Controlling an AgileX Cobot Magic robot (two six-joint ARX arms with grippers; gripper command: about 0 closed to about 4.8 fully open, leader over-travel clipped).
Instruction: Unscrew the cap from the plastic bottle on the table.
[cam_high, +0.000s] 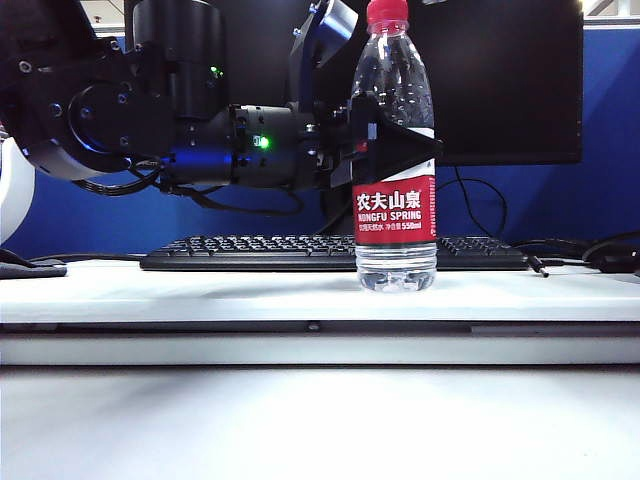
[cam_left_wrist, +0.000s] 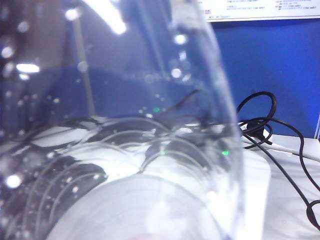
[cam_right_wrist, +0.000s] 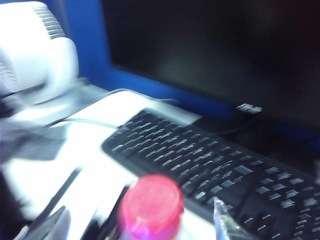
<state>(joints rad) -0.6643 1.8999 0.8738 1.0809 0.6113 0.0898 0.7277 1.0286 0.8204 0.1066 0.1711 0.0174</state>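
Upright, the plastic bottle (cam_high: 396, 160) stands on the white tabletop (cam_high: 200, 290), right of centre in the exterior view, just in front of a black keyboard (cam_high: 250, 252). Red cap (cam_high: 387, 11) sits on the neck, at the top edge of the frame. Left tool (cam_high: 395, 135) reaches in level from the left and is clenched around the bottle's body just above the red label; black fingers (cam_high: 405, 150) wrap its front. Left wrist view is filled by the clear, ribbed bottle wall (cam_left_wrist: 125, 165), with black cables (cam_left_wrist: 280, 145) at right. Right wrist view is blurred: cap (cam_right_wrist: 150, 205) at lower centre, keyboard (cam_right_wrist: 210, 170) beyond, dark monitor (cam_right_wrist: 210, 55) above. Right tool is open.
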